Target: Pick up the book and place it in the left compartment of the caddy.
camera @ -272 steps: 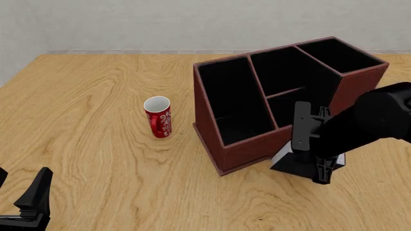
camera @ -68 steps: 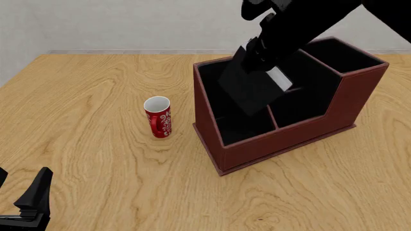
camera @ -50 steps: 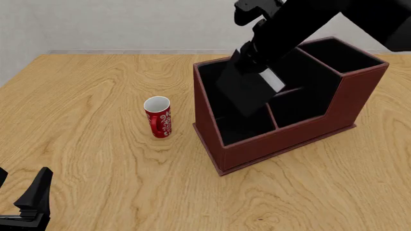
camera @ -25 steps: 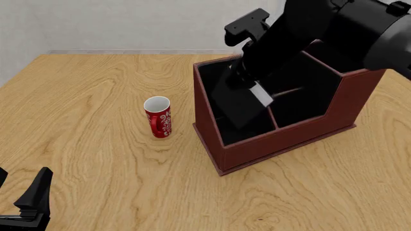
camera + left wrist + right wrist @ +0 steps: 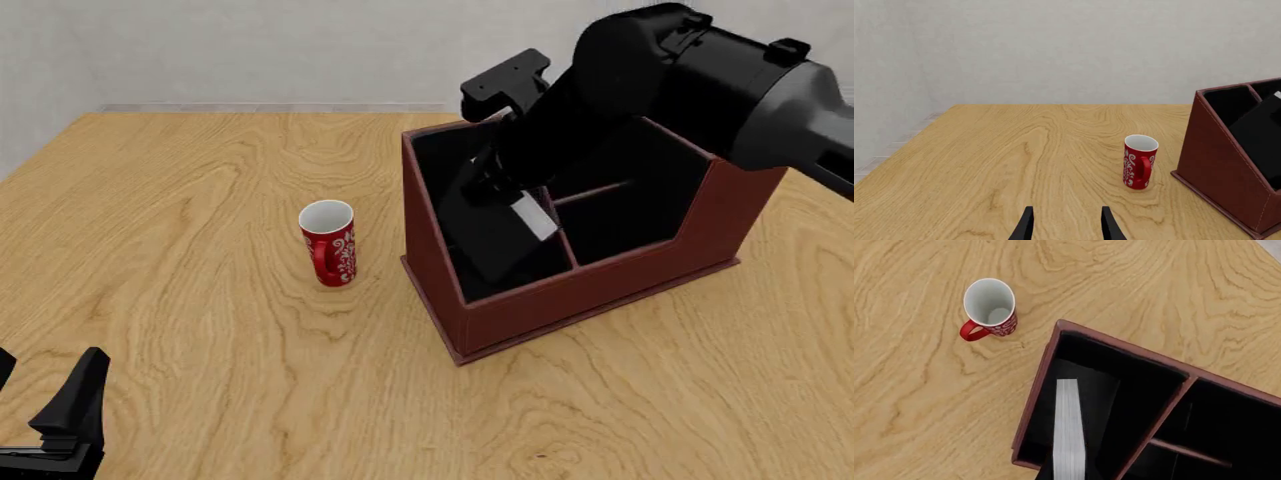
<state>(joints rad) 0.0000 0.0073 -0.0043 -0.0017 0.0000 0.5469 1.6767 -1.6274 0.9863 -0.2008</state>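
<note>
The black book (image 5: 491,238) hangs tilted, its lower end down inside the left compartment (image 5: 441,160) of the reddish-brown caddy (image 5: 587,292). My right gripper (image 5: 498,186) is shut on the book's upper end, above the slot. In the right wrist view the white page edges of the book (image 5: 1069,425) run down into the left compartment (image 5: 1124,405), next to the caddy wall (image 5: 1039,385). The left wrist view shows the book (image 5: 1262,132) as a black slab leaning in the caddy (image 5: 1217,165). My left gripper (image 5: 1067,231) is open and empty, low at the near left (image 5: 60,430).
A red mug (image 5: 328,243) with white patterns stands upright on the wooden table, left of the caddy and apart from it; it also shows as the mug (image 5: 1139,161) and the mug (image 5: 991,307). Two shorter slots (image 5: 627,215) lie in the caddy's middle.
The right arm has come down and to the left, sinking the tilted book deeper into the left compartment. The left arm and the mug have not moved.
</note>
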